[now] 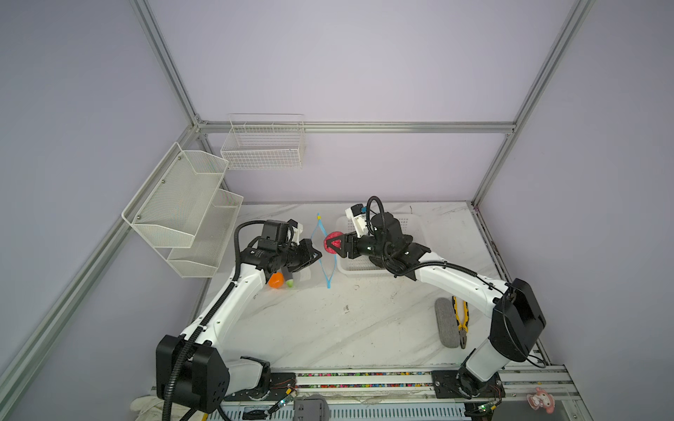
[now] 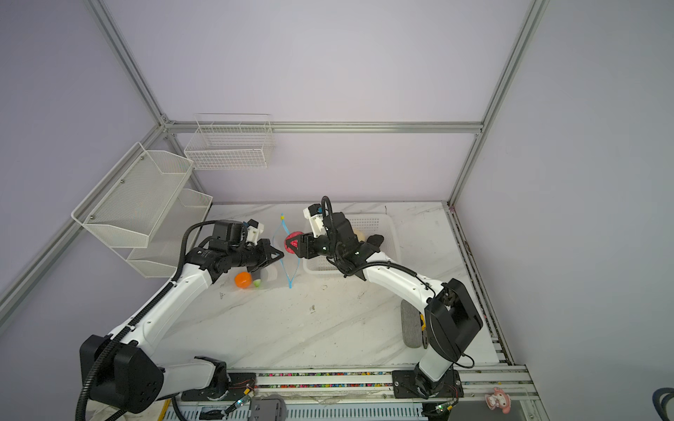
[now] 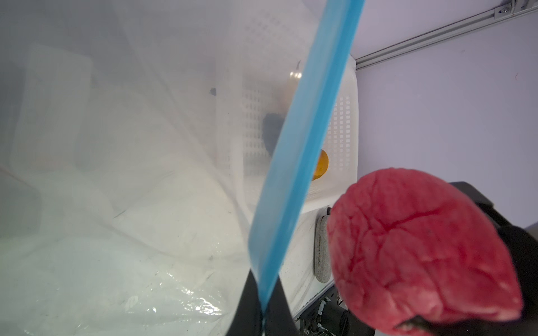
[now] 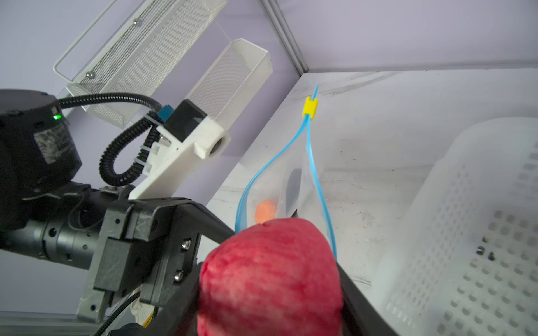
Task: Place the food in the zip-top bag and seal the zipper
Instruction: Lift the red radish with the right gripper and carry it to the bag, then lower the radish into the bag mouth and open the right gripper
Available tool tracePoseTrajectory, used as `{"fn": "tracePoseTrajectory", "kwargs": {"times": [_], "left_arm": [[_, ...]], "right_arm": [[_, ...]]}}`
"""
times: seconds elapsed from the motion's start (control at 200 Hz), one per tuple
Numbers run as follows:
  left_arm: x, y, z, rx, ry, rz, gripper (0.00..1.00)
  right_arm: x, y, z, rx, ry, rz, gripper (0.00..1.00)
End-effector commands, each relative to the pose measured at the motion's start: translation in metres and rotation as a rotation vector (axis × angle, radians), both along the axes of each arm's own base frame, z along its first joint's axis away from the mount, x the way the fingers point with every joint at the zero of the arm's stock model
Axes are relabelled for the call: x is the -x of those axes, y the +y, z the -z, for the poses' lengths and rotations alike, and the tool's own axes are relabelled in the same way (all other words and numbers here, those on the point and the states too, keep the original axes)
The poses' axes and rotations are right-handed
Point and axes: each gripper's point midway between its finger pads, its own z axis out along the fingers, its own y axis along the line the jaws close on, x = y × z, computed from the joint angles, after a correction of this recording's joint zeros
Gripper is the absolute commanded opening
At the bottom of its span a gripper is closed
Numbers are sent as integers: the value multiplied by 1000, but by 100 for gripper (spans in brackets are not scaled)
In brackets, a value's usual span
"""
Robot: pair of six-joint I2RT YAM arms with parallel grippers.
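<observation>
The clear zip-top bag (image 3: 131,203) lies left of the table's middle, its mouth pulled up and open. My left gripper (image 1: 320,256) (image 3: 264,317) is shut on one side of the light-blue zipper (image 1: 327,279) (image 3: 302,145), whose yellow slider (image 4: 309,107) sits at the far end. An orange fruit (image 1: 276,280) (image 4: 265,211) and a small green one (image 1: 290,283) lie inside the bag. My right gripper (image 1: 328,245) (image 4: 270,291) is shut on the pink bumpy ball (image 2: 290,242) (image 4: 270,270), which hangs right at the bag's mouth.
The white perforated basket (image 2: 386,233) stands behind my right arm with a cream fruit (image 2: 360,235), a black lump (image 2: 375,240) and a yellow-orange piece (image 3: 321,165) in it. Yellow-handled pliers (image 1: 462,317) and a grey pad (image 1: 446,322) lie right. Mesh shelves (image 1: 182,207) hang on the left wall.
</observation>
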Motion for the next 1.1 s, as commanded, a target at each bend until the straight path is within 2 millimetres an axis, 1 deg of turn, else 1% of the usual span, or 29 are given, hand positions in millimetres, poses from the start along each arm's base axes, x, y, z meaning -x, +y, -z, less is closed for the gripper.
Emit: {"fn": "tracePoseTrajectory", "kwargs": {"times": [0.0,0.285,0.515,0.92,1.095], "left_arm": [[-1,-2,-6,8,-23,5,0],[2,-1,-12,7,-40,6,0],[5,-1,-16,13,-45,6,0],[11,2,-29,15,-74,-5,0],[12,2,-28,16,-70,-6,0]], "right_arm": [[0,12,-4,-32,-20,-33,50],[-4,16,25,15,18,-31,48],[-5,15,40,54,37,-24,48],[-7,17,55,90,53,-24,48],[-8,18,61,114,57,-19,48]]}}
